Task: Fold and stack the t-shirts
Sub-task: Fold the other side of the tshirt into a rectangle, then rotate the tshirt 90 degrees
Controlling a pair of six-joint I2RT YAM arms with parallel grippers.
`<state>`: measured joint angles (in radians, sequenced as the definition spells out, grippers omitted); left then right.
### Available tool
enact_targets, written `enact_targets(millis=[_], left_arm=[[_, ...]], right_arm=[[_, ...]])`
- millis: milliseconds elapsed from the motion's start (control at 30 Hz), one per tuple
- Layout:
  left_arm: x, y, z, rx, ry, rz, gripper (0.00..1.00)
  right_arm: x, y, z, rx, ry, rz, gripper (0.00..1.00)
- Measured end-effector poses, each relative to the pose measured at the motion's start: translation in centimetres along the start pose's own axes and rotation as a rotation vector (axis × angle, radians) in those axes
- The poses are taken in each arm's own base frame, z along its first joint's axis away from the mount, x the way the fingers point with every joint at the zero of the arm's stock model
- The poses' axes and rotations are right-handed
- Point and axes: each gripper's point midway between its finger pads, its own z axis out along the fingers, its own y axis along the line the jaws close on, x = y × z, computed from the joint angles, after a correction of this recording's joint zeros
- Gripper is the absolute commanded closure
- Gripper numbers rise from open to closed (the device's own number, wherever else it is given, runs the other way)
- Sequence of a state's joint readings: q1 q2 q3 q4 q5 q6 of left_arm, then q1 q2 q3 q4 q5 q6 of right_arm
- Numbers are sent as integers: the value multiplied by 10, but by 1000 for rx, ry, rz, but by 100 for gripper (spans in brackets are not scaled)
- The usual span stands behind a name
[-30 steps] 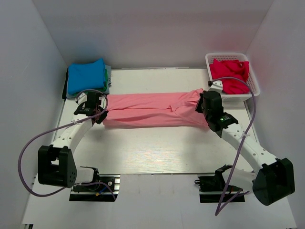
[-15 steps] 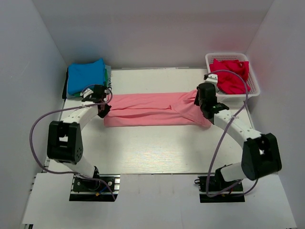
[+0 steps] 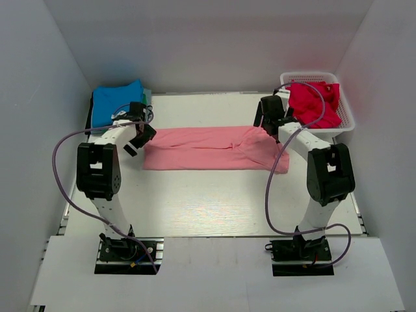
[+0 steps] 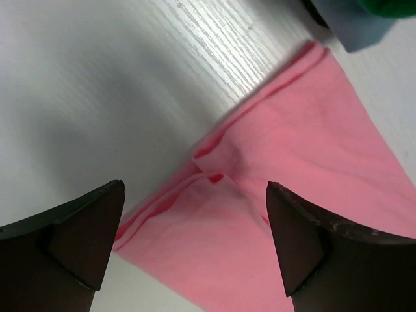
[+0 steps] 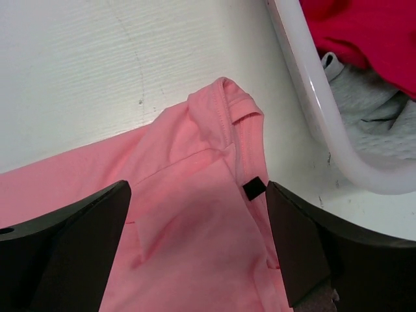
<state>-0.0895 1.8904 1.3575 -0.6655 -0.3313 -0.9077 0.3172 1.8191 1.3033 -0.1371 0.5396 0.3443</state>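
The salmon pink t-shirt [image 3: 208, 148] lies flat as a long folded strip across the middle of the table. My left gripper [image 3: 138, 135] hovers open over its left end, and the left wrist view shows pink cloth [image 4: 312, 188] below the spread fingers [image 4: 84, 227], nothing gripped. My right gripper [image 3: 267, 117] stands open over the right end, where the collar [image 5: 224, 110] shows between its fingers. A folded bright blue t-shirt [image 3: 116, 103] tops a stack at the back left, with green cloth [image 4: 393, 6] under it. A crimson red t-shirt [image 3: 313, 101] sits in the basket.
The white lattice basket [image 3: 346, 123] stands at the back right, its rim [image 5: 309, 97] close beside my right gripper, with grey cloth [image 5: 370, 120] inside under the red. White walls enclose the table on three sides.
Both grippers opened and let go of the pink t-shirt's ends. Both arms swung toward the back of the table, and the shirt now lies flatter.
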Motion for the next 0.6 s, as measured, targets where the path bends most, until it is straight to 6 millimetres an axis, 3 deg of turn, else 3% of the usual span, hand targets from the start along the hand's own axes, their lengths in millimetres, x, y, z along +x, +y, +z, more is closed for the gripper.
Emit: enact_targets(millis=[167,300,433,600], left_arm=[[-9,-14,-37,111,-19,51,0],[-10,-37,-63,277,-23,91,0],[7,-56,-64,398,29,154,0],[40,-68,-43,459,120,235,0]], right_arm=[[0,7,-25,-84,26,18,10],[20,16,-55,-223,74,32,10],[64,19,-66,-294,179,41,10],[113,14,-61,-287,313,37,10]])
